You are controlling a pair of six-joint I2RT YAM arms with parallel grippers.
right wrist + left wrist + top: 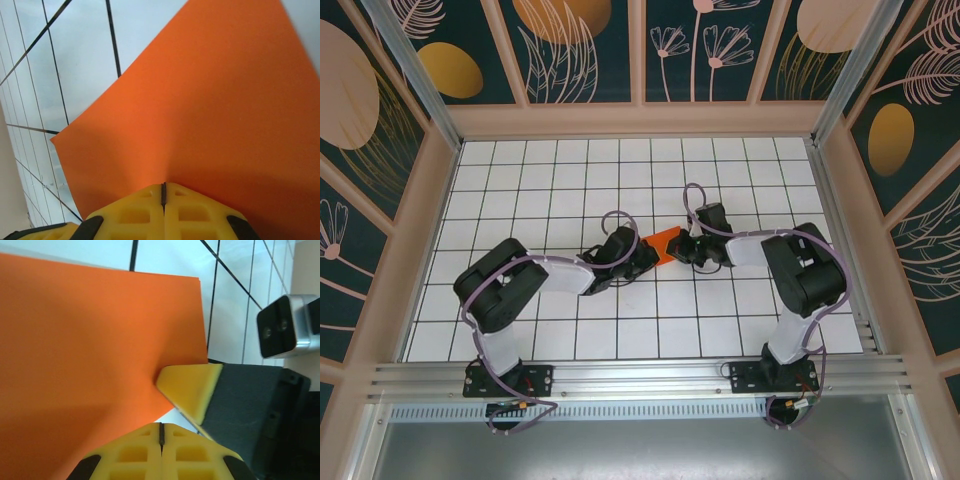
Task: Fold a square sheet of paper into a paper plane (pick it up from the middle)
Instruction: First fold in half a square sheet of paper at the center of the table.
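1. Counter (520,190): white grid tiles run wall to wall, and nothing lies on them near the work that I can make out, so nothing blocks a move in any direction.
2. Arms: from my station, the left arm (510,285) and the right arm (800,265) reach inward from the near edge and meet head-on at mid-counter, wrists nearly nose to nose.
3. Square sheet of paper (665,240): bright orange, it sits between the two wrists at the middle of the counter. It looks folded over, with two layers showing at the corner, so I judge the folding barely begun.
4. Left pincer (161,432): clenched, yellow tips pressed together. The sheet spreads up and to the left from those tips, its lower edge running straight into them, and I take it as pinched there.
5. Right pincer (163,192): clenched too, with the sheet fanning up and away from its tips. In the left wrist view its yellow tip reaches in over the sheet, just beside the left one.
6. Key relation: the left grip is at the sheet's edge and the right one in over the sheet, almost touching, so neither arm is nearer. The next move turns on letting go of the sheet.
7. Right wrist camera (282,327): close by, the one thing to mind.
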